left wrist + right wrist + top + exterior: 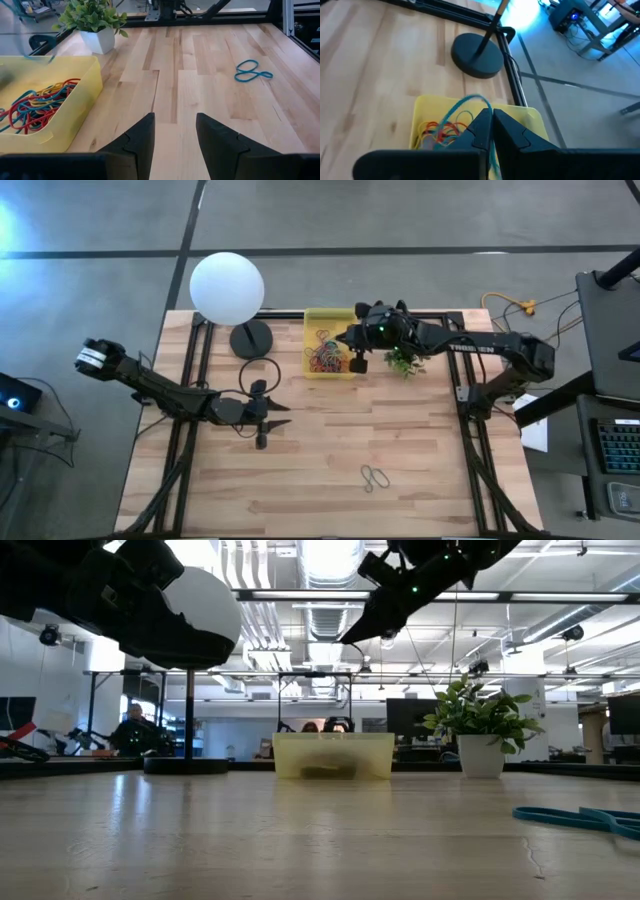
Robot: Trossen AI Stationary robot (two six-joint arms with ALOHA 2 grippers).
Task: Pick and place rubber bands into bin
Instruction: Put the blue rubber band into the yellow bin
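Observation:
The yellow bin (312, 315) stands at the table's far edge, between the lamp and the plant, with a pile of red, orange and blue rubber bands (35, 105) inside. My right gripper (492, 115) hovers over the bin (427, 107), shut on a blue rubber band (460, 107). Another blue rubber band (375, 477) lies flat on the table near the front, also seen in the left wrist view (252, 71). My left gripper (268, 420) waits open at the table's left middle, above the wood, nothing between its fingers (145, 135). My right gripper pinches the blue band between its two shut fingers; a strip of it (492, 150) shows in the seam between them. The fingers slant down from the table's right side. The free loop (470, 99) arcs out past the fingertips above the bin, slack.
A white globe lamp (227, 288) on a black round base (477, 55) stands left of the bin. A small potted plant (403, 360) sits right of it, under my right arm. Black frame rails run along the table's left, right and far edges.

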